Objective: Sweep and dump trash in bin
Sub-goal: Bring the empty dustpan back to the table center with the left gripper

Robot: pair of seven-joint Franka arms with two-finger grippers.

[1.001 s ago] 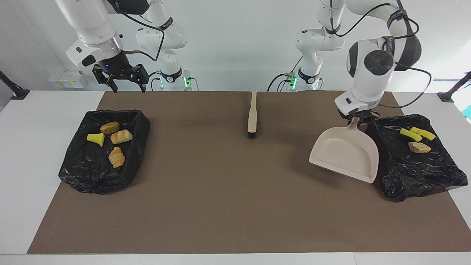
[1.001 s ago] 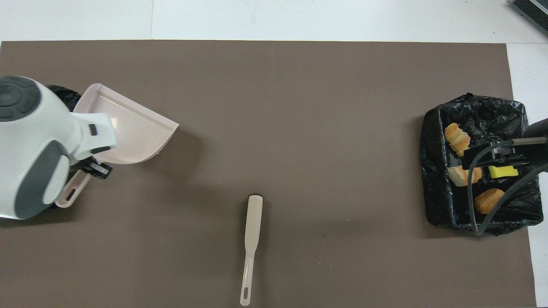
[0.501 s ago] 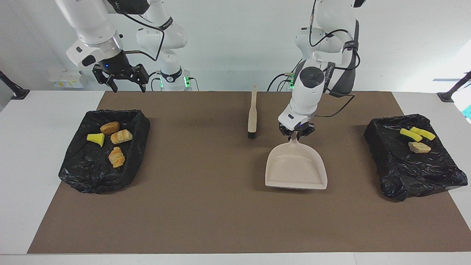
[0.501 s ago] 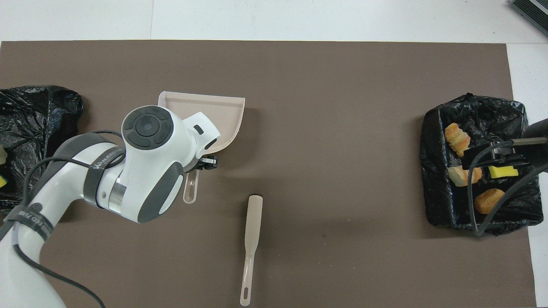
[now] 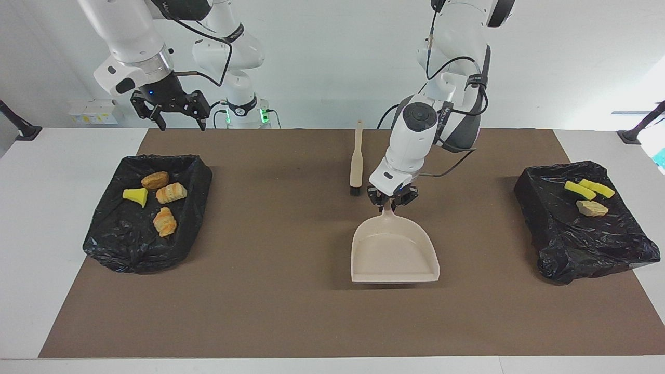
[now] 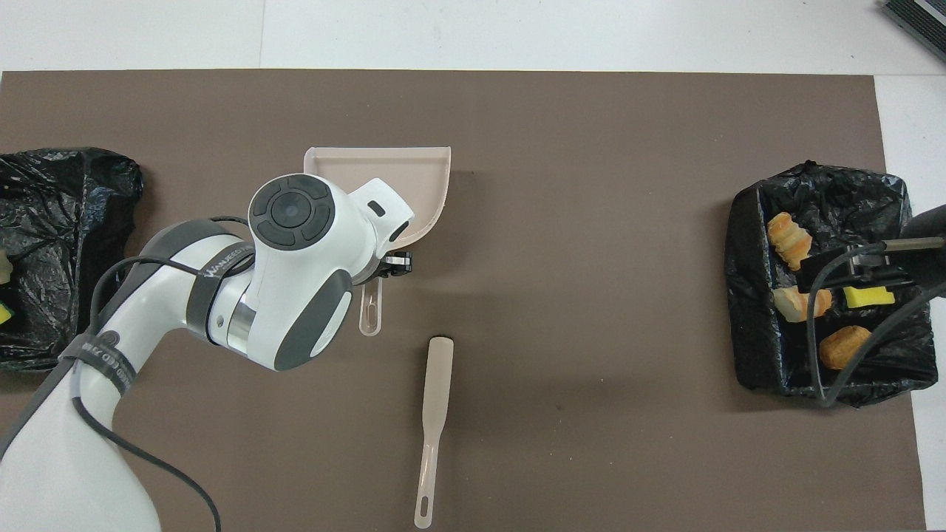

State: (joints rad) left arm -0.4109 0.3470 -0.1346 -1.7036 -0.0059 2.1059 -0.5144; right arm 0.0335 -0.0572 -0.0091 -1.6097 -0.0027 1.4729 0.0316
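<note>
Left gripper [image 5: 391, 203] — arm bent forward, pointing down, clamped on dustpan [image 5: 393, 253] handle over the mat. Right gripper [image 5: 175, 111] — raised near its bin [image 5: 195, 179], fingers spread wide, holding nothing.

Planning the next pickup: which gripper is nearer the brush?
Left. The left gripper holds the dustpan beside the brush; the right gripper hovers by the bin.
</note>
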